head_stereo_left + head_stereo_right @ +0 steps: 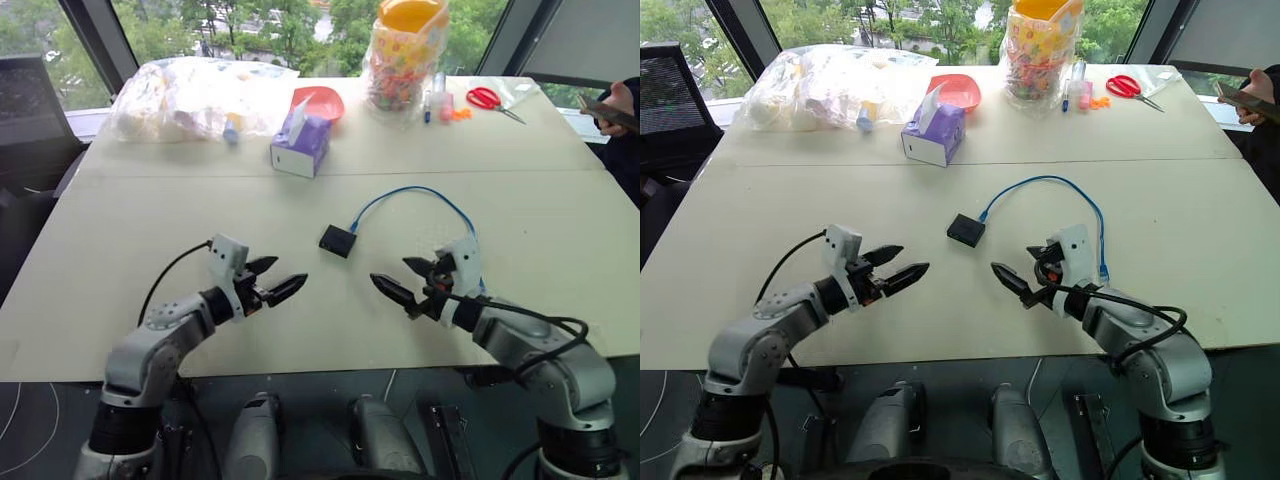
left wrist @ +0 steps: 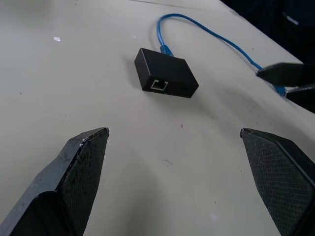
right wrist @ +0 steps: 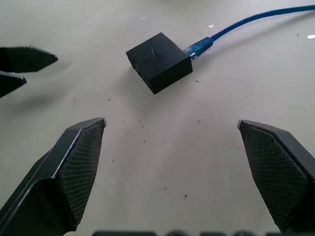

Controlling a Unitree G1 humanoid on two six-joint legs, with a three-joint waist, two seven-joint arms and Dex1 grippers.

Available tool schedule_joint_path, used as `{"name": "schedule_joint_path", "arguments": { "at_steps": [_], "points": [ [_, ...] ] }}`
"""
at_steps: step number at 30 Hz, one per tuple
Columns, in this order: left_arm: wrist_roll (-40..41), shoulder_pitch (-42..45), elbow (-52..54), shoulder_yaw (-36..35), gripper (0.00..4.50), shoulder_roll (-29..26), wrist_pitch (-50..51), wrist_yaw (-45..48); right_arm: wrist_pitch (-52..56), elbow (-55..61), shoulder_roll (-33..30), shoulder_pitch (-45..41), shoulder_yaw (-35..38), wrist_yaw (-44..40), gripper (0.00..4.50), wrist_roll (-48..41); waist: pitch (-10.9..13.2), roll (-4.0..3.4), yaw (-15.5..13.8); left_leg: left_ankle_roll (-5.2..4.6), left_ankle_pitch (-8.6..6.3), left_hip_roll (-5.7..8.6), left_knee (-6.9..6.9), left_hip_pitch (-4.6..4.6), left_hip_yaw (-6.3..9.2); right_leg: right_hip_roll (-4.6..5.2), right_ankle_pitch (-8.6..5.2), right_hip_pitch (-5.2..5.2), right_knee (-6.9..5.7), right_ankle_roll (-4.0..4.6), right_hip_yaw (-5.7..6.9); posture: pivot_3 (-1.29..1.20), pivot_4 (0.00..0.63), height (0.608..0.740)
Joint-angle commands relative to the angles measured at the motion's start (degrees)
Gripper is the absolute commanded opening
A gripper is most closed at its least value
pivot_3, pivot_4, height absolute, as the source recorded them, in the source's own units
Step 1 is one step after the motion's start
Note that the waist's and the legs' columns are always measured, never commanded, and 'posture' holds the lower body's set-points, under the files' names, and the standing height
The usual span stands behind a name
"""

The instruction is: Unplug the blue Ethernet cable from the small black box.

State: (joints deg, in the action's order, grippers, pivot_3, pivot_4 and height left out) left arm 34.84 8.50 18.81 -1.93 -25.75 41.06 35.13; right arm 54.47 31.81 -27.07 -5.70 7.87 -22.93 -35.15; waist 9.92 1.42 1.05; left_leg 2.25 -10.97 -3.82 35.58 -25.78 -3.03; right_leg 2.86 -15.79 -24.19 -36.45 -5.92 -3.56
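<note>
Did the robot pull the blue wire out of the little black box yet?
Not yet. The blue Ethernet cable is still plugged into the small black box on the table. Nothing is in hand: the left gripper and right gripper hover open on either side of the box, touching neither. Gripping the box and plug and pulling them apart is all left.

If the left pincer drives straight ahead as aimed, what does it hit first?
Probably the small black box: it lies ahead of the open left pincer, roughly between its fingers' line, with bare table before it. The blue Ethernet cable is plugged into its far side. Depth is uncertain.
</note>
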Motion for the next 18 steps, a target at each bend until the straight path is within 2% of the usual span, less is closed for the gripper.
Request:
{"name": "schedule_joint_path", "arguments": {
  "at_steps": [1,9,12,18],
  "points": [
    [1.0,0.7,1.1,0.8,4.45,-4.7,-0.3,7.1,0.6,1.4,-3.0,-1.3,1.4,-1.6,4.50,-1.1,0.0,0.00,0.0,0.00,0.00,0.00,-0.01,-0.01,-0.01,0.00,0.00,-0.01,0.01,0.00,0.00,0.00,0.150,0.735],
    [0.9,2.8,-0.1,1.3,4.45,-10.3,0.1,13.2,2.8,-1.0,-9.1,-5.2,1.3,-4.7,4.50,-1.1,0.0,0.00,-0.1,-0.01,0.00,0.00,-0.05,-0.03,-0.03,0.01,0.00,-0.02,0.07,0.00,0.00,0.00,0.150,0.735],
    [0.9,3.9,-1.1,0.8,4.45,-11.2,0.0,14.1,6.6,-1.8,-12.8,-8.1,0.6,-7.2,4.50,-2.6,0.0,-0.01,-0.1,-0.01,0.01,0.00,-0.05,-0.03,-0.04,0.00,0.01,-0.02,0.08,0.00,0.00,0.00,0.150,0.735],
    [0.8,7.7,-5.4,-0.5,4.45,-12.2,-0.3,15.8,5.0,-4.4,-18.3,-12.3,-2.8,-13.0,4.50,-1.2,0.0,0.00,-0.2,-0.02,0.01,0.00,-0.04,-0.04,-0.01,-0.05,0.01,-0.03,0.08,-0.01,0.00,0.00,0.150,0.735]
  ]
}}
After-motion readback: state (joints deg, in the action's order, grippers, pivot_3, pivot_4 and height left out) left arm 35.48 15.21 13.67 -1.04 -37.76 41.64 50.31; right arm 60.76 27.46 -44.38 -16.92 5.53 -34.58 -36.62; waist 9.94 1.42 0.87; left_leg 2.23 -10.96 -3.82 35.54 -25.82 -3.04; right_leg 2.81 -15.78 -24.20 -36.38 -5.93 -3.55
